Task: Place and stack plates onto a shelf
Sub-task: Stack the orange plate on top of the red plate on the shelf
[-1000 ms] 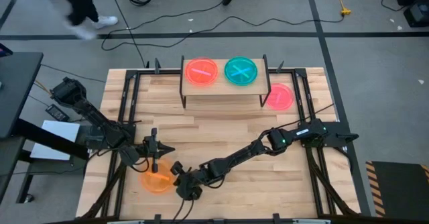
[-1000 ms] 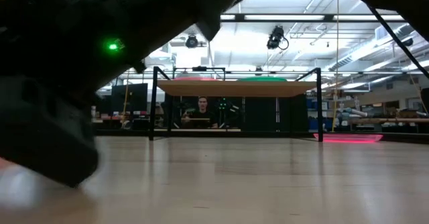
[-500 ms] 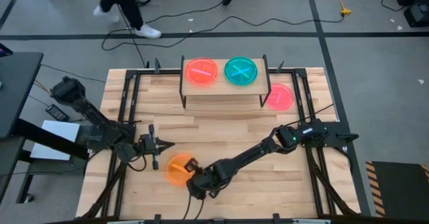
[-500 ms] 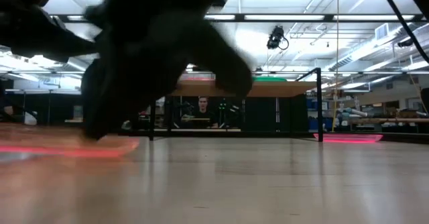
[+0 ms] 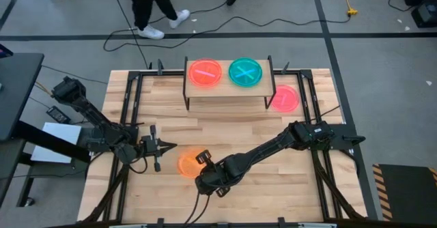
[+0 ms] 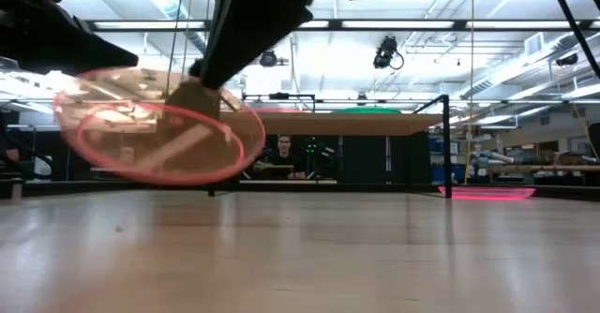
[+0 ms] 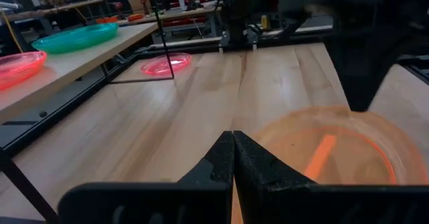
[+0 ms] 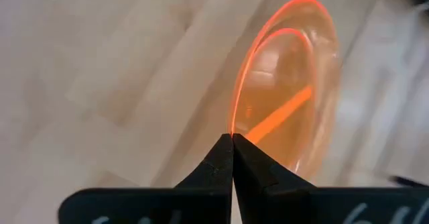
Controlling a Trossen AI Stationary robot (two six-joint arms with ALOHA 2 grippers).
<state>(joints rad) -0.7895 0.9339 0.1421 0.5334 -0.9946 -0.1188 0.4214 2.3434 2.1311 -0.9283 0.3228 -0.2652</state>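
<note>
Four plates: red (image 5: 205,72) and teal (image 5: 245,72) on the shelf (image 5: 227,95), pink (image 5: 285,98) on the table (image 5: 239,136), orange (image 5: 191,164) pinched in the right jaws (image 5: 203,159); left jaws (image 5: 166,146) clenched, empty, just beside it.

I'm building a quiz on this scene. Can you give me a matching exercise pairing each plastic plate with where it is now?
Things:
1. round translucent orange plastic plate
2. round translucent teal plastic plate
3. round translucent pink plastic plate

Places:
A. on the butcher-block table, beside the shelf's right legs
B. lifted off the table, pinched at its rim by the right tool
C. on the low light-wood shelf, right half

Pairs: 1-B, 2-C, 3-A
</note>
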